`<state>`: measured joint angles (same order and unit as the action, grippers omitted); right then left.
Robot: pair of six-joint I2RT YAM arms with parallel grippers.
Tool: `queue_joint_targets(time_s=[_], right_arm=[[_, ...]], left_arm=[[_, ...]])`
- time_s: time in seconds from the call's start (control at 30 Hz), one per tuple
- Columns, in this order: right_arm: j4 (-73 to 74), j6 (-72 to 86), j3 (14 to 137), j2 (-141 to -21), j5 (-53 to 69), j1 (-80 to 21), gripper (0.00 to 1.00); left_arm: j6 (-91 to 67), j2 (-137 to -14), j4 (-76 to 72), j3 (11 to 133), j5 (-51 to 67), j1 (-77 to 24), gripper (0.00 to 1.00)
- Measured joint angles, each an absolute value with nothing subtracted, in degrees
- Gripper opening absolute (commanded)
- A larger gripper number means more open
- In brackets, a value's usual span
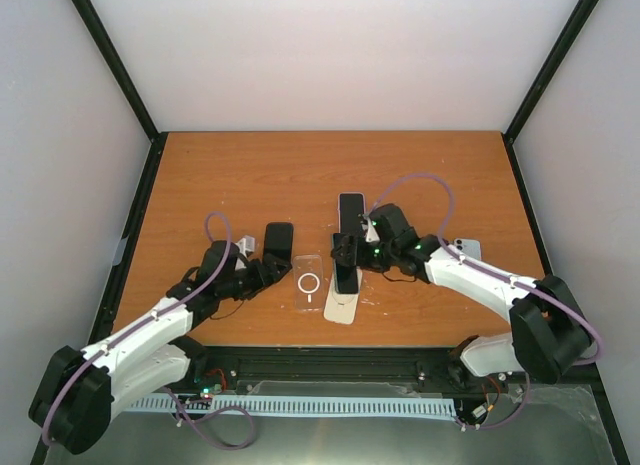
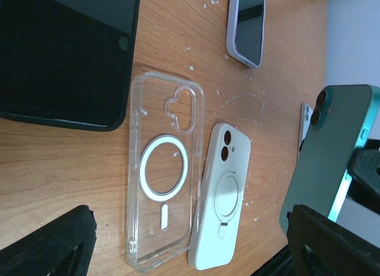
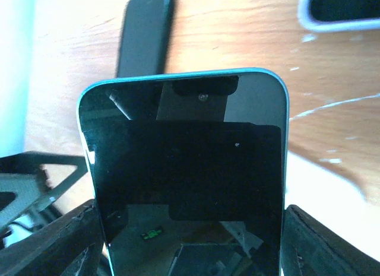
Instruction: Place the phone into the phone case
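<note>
The phone (image 3: 187, 169) is teal-edged with a dark screen, and my right gripper (image 3: 190, 246) is shut on its two long sides. In the top view the phone (image 1: 347, 267) hangs in my right gripper (image 1: 350, 255) just above the table, over the upper end of a white phone case (image 1: 342, 307). A clear phone case (image 2: 163, 169) with a white ring lies flat beside the white case (image 2: 221, 199). My left gripper (image 2: 190, 246) hovers open just left of the clear case, holding nothing. From there the phone's green back (image 2: 332, 151) shows at the right.
A black phone or case (image 1: 279, 243) lies left of the clear case, close to my left gripper (image 1: 262, 275). A phone in a pale case (image 1: 351, 210) lies behind the right gripper. Another device (image 1: 465, 247) sits by the right arm.
</note>
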<state>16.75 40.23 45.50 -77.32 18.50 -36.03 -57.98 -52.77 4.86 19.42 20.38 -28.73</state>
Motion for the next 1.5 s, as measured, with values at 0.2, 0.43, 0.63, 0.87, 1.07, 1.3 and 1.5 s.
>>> queue_joint_targets(time_s=[0.2, 0.43, 0.63, 0.87, 1.07, 1.3, 1.5], right_arm=[[8.8, 48.47, 45.39, -81.14, 20.16, -42.11, 0.5], [4.1, 55.44, 46.17, -90.04, 20.62, -45.6, 0.51], [3.36, 58.17, 48.6, -94.83, 20.64, -48.03, 0.51], [2.13, 59.88, 50.87, -98.89, 20.64, -48.49, 0.53], [2.33, 60.25, 52.53, -101.25, 20.8, -48.6, 0.58], [3.68, 59.81, 53.21, -101.36, 19.7, -48.64, 0.58], [4.84, 59.4, 54.02, -101.47, 17.96, -48.8, 0.59]], left_arm=[[-58.0, -50.72, 7.31, 19.42, 18.94, -28.6, 0.88], [-57.98, -49.23, 11.03, 19.42, 16.88, -28.58, 0.89], [-57.98, -48.01, 12.97, 19.42, 15.64, -28.58, 0.89], [-57.98, -47.99, 13.63, 19.42, 15.03, -28.49, 0.89], [-57.98, -47.99, 13.76, 19.42, 14.76, -28.38, 0.89], [-57.95, -49.1, 13.56, 19.42, 15.11, -28.38, 0.88], [-57.98, -50.78, 12.91, 19.42, 16.12, -28.38, 0.87]])
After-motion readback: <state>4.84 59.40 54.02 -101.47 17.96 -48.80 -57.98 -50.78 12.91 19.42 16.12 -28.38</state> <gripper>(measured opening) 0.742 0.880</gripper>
